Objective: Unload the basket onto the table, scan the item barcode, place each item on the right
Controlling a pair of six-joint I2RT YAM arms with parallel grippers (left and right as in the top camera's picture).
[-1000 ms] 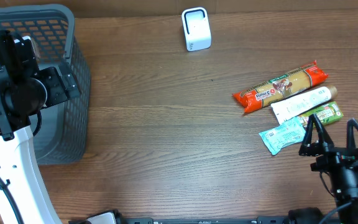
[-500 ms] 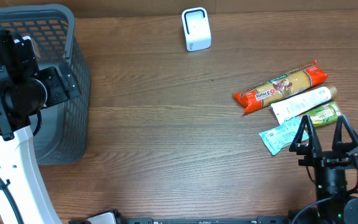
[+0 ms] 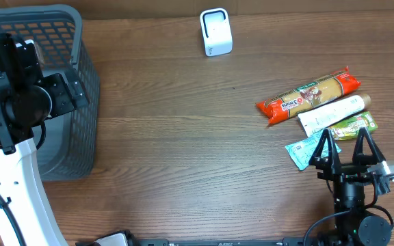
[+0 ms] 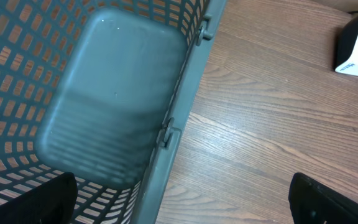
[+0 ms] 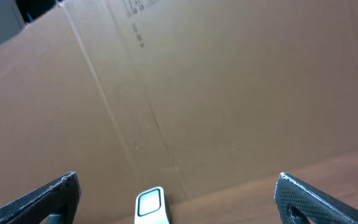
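Four packaged items lie at the right of the table: an orange-red pasta pack (image 3: 308, 96), a white tube (image 3: 334, 114), a green packet (image 3: 356, 126) and a teal packet (image 3: 302, 151). A white scanner (image 3: 215, 31) stands at the back centre, also showing low in the right wrist view as the scanner (image 5: 150, 207). My right gripper (image 3: 344, 137) is open over the near ends of the teal and green packets, holding nothing. My left gripper (image 4: 185, 205) is open and empty above the basket's right rim.
A grey mesh basket (image 3: 87, 96) stands at the left edge, its rim (image 4: 185, 106) running under the left gripper. A brown cardboard wall (image 5: 229, 93) rises behind the table. Bare wood lies between basket and items.
The right gripper has swung left from the table's right edge to sit over the teal and green packets. The left arm and all items have stayed put.
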